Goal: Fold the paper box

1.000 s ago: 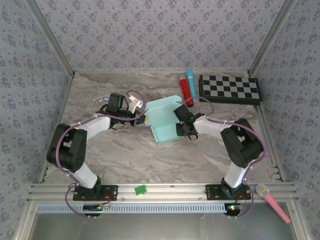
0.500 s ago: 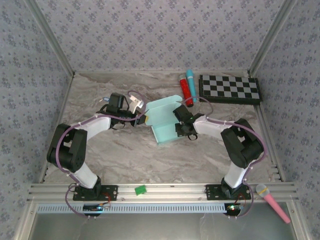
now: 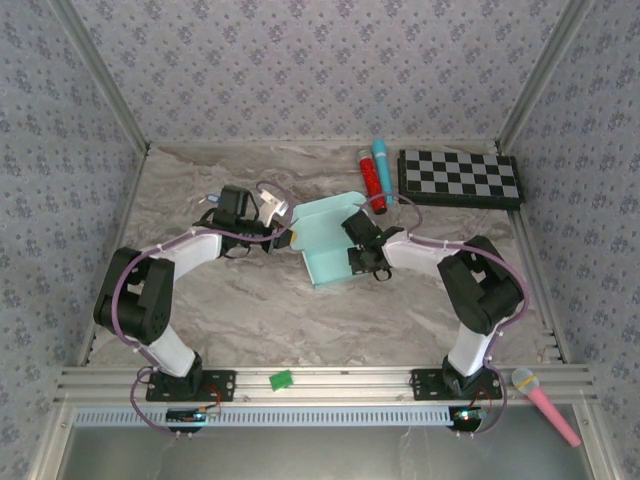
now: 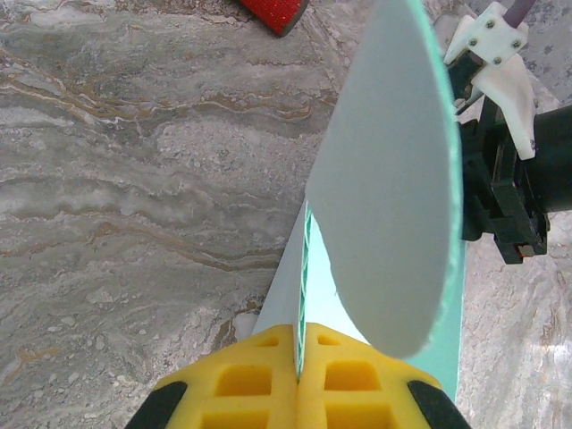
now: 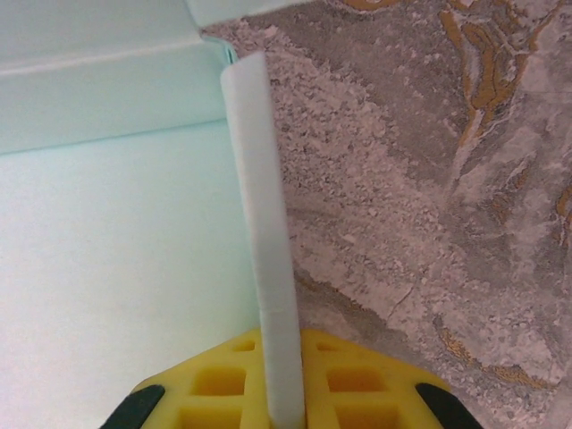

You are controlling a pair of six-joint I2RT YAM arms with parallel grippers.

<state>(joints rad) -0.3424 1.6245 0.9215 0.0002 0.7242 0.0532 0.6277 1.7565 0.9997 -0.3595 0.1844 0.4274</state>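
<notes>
Roughly at the middle of the marble table point(image 3: 250, 300), the paper box point(image 3: 320, 235) sits half formed: a pale mint tray of thin card with raised walls and a rounded flap standing up on its far side. Both arms reach in toward it from opposite sides.

The left gripper point(image 3: 287, 236) meets the box at its left edge. In the left wrist view its yellow pads point(image 4: 250, 380) are pressed together on a thin upright edge of the card, with no gap visible beside it. The large rounded flap point(image 4: 384, 179) rises just beyond them and tilts to the right. Behind the flap, the black and white body of the right gripper point(image 4: 500, 170) is close against the box.

The right gripper point(image 3: 354, 258) is at the box's right wall. In the right wrist view a narrow upright strip of card point(image 5: 264, 223) runs straight down between its yellow pads point(image 5: 219, 393), which close against it on both sides. The floor of the box point(image 5: 107, 223) spreads to the left of the strip and bare marble lies to its right.

Well apart from the box, a black-and-white checkerboard point(image 3: 460, 178) lies at the far right. A red cylinder point(image 3: 371, 185) and a blue cylinder point(image 3: 381, 163) lie just beside it. A small green piece point(image 3: 281, 379) rests on the near rail, and a pink microphone point(image 3: 545, 402) lies at the near right.
</notes>
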